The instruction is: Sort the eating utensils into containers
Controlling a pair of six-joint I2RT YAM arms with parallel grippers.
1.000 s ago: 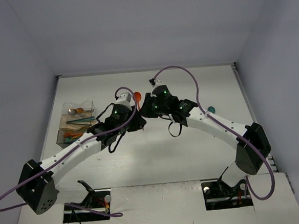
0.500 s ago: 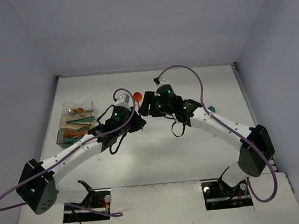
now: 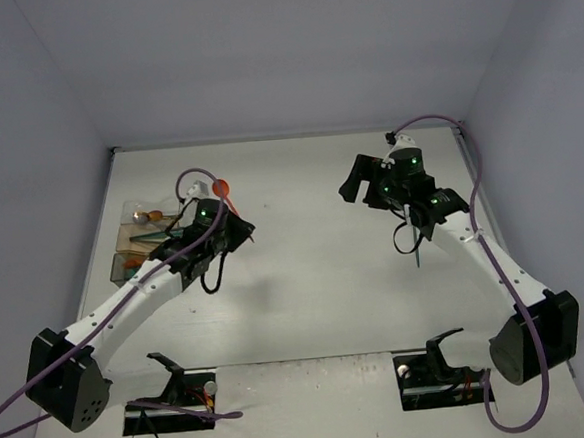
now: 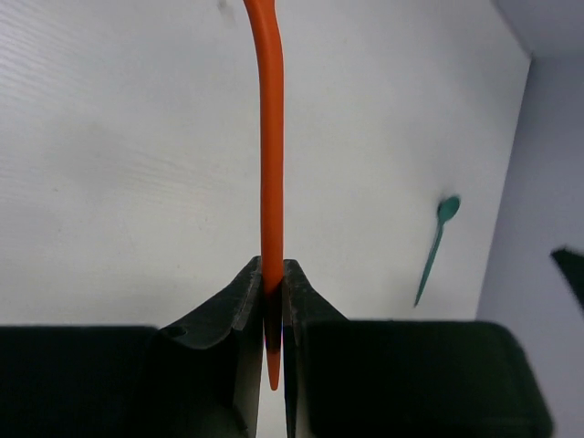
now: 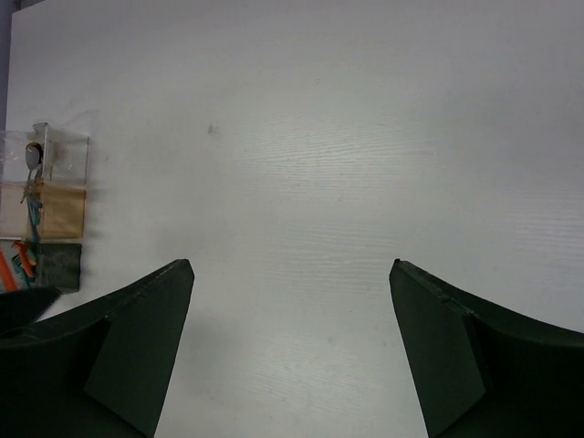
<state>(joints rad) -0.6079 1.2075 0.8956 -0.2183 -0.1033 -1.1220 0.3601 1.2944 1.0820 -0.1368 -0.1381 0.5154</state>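
Observation:
An orange spoon [image 4: 271,137] is pinched by its handle tip in my left gripper [image 4: 272,269], which is shut on it; from above its bowl [image 3: 220,187] sticks out past the left gripper [image 3: 216,212], just right of the containers [image 3: 125,234]. These clear compartments hold several utensils [image 3: 150,217] and also show at the left edge of the right wrist view, containers [image 5: 57,173]. A teal spoon [image 4: 433,246] [image 3: 416,255] lies on the table at the right, partly under the right arm. My right gripper [image 3: 354,180] [image 5: 292,269] stands open and empty over bare table.
White walls close in the white table [image 3: 306,278] on the far, left and right sides. Purple cables loop above both arms. The arm bases and their mounts sit at the near edge.
The right gripper opened, let go of the orange spoon and swung away to the right. The left gripper, shut on the spoon, carried it left towards the containers.

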